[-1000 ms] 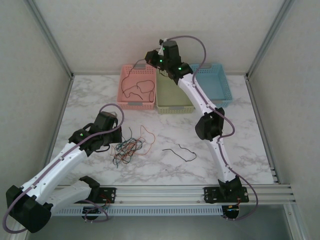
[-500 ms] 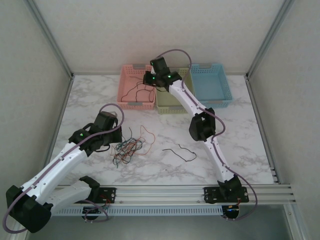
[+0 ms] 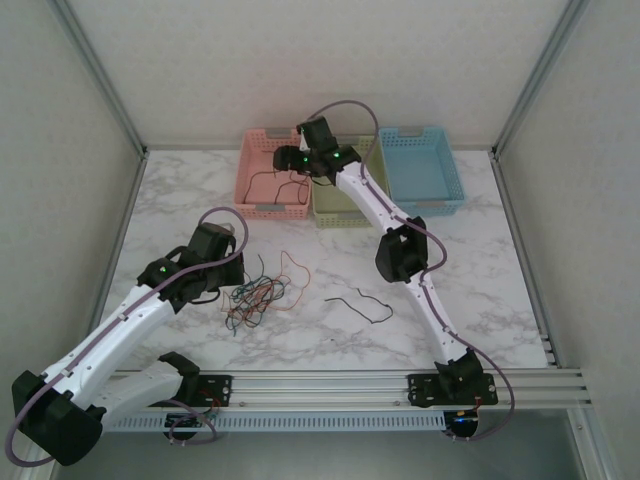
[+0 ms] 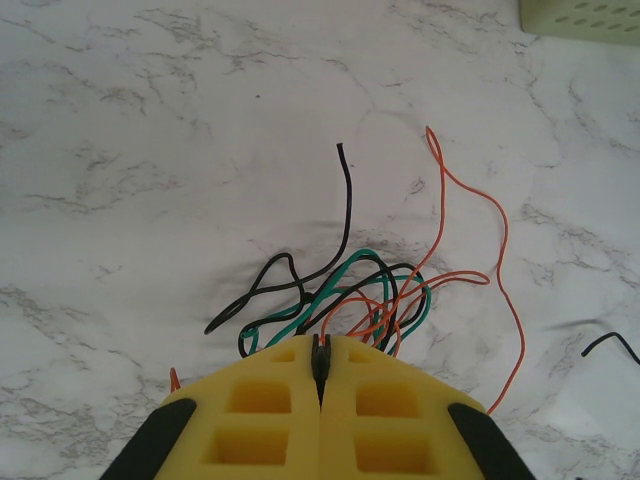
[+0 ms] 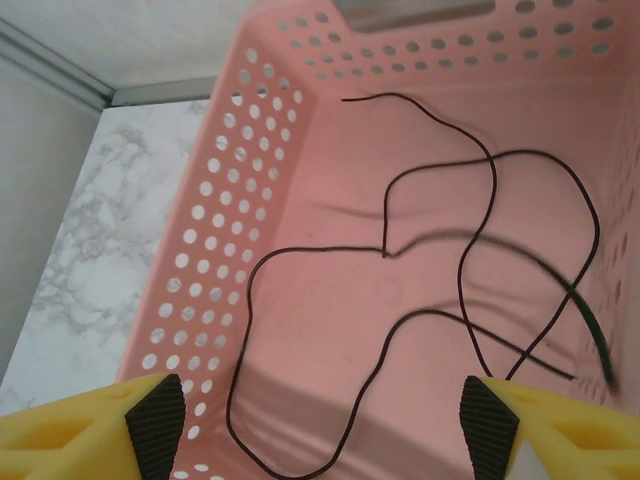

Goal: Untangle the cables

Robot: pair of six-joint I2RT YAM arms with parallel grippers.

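Left to right, front row first. The left gripper (image 4: 320,345), with blocky yellow fingers (image 4: 250,420) moulded with square recesses, is hovering well above the white, grey-veined marble table (image 3: 180,200). Its jaws are pressed together, holding nothing, near the tangle (image 4: 370,295). This tangle is a loose knot of thin, glossy wires: black, green, orange and red. They are looping over one another and fanning outward. One black end is curving up and away from the knot, and one long orange strand is sweeping out in a wide arc to the right. Seen from above, the tangle (image 3: 255,297) is lying just beside the left gripper (image 3: 228,285). To its right, well apart, a single black cable (image 3: 360,303) is lying in a shallow wave on the bare marble.

Back row: three perforated plastic baskets are standing side by side, the pink basket (image 3: 250,205), the green basket (image 3: 345,212) and the blue basket (image 3: 440,195). The right gripper (image 3: 285,158) is hovering over the pink basket (image 5: 250,200), its yellow, black-tipped fingers (image 5: 155,415) standing wide apart and gripping nothing. Below them, thin black cables (image 5: 470,200) are lying in open curves on the smooth floor of the basket. One strand at the right is blurred.
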